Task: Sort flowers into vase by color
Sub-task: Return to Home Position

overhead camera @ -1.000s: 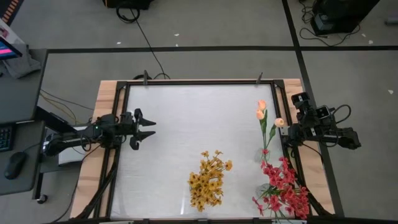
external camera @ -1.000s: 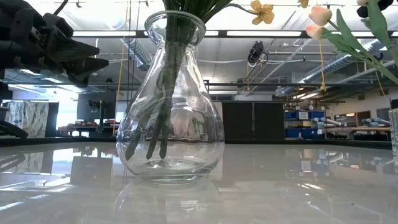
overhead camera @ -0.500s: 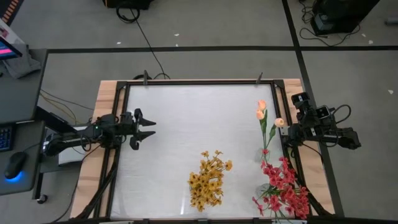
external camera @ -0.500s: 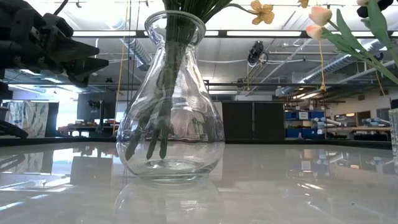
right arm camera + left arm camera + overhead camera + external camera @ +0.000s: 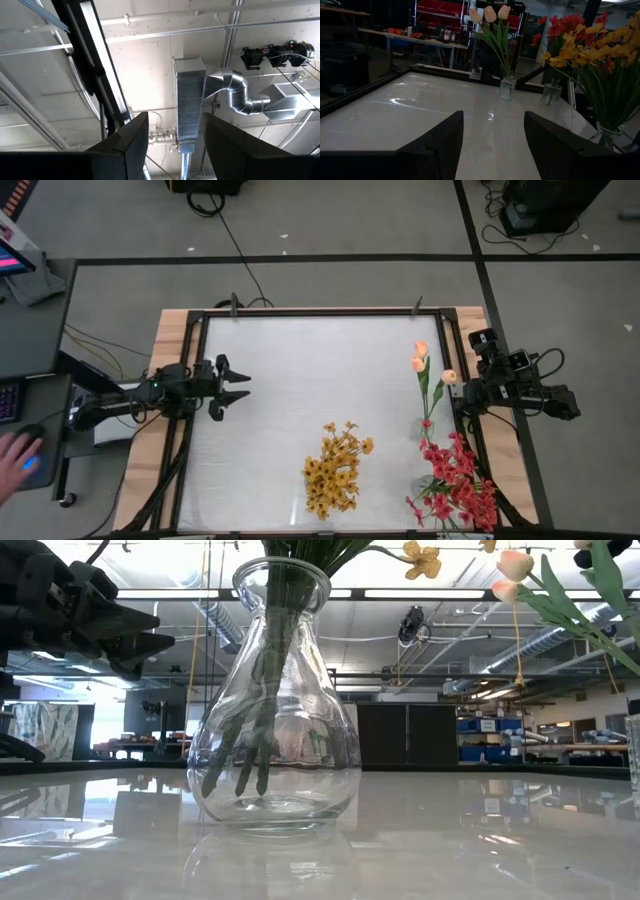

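Hand [image 5: 12, 462] newly at left desk [image 5: 40, 330], arms unmoved, left gripper [image 5: 247, 386] and right gripper [image 5: 176, 116] fingers spread apart

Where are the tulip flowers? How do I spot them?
From above, find the white table and go to its right edge. The peach tulips stand there, farther back than the red-pink bunch. They are three pale buds on slim stems; the red-pink bunch and the yellow bunch are bushy.
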